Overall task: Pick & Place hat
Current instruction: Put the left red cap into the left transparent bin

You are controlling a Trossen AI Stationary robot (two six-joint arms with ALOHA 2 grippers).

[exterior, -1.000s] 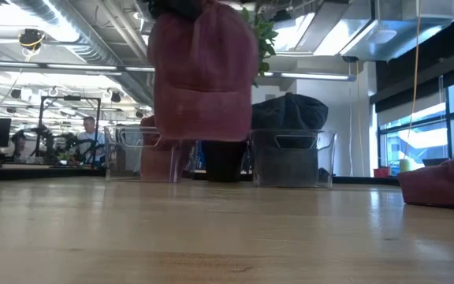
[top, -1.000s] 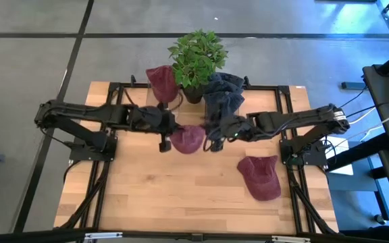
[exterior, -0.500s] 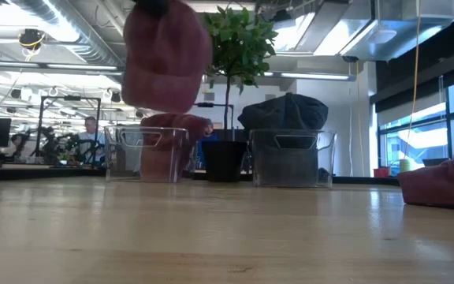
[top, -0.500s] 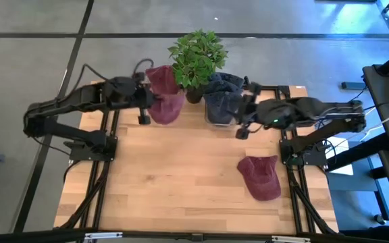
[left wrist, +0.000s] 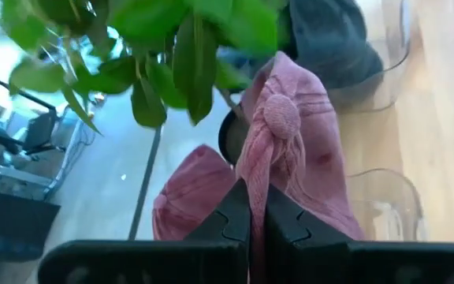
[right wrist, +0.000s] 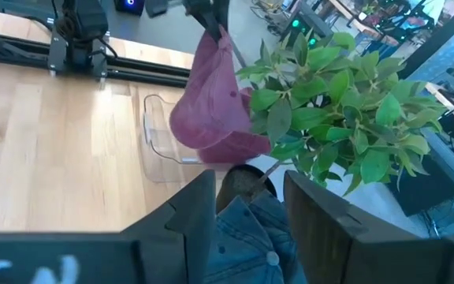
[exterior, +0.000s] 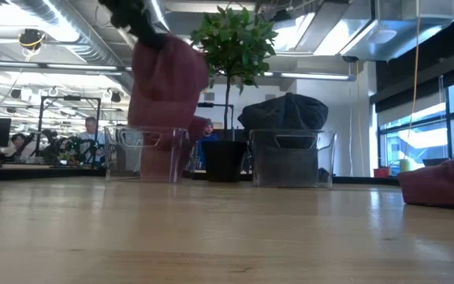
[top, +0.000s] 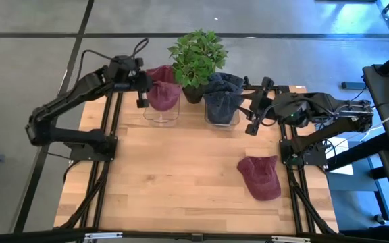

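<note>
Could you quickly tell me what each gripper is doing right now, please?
Left gripper: shut on the maroon hat, hanging above the clear bin.
Right gripper: open, empty, above the dark hats.

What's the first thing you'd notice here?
A red hat dangling from the left gripper, which is pinched on it, right above a clear bin at the table's back edge. Next, the bushy green plant beside it, and another red hat lying alone on the table's right side.
</note>
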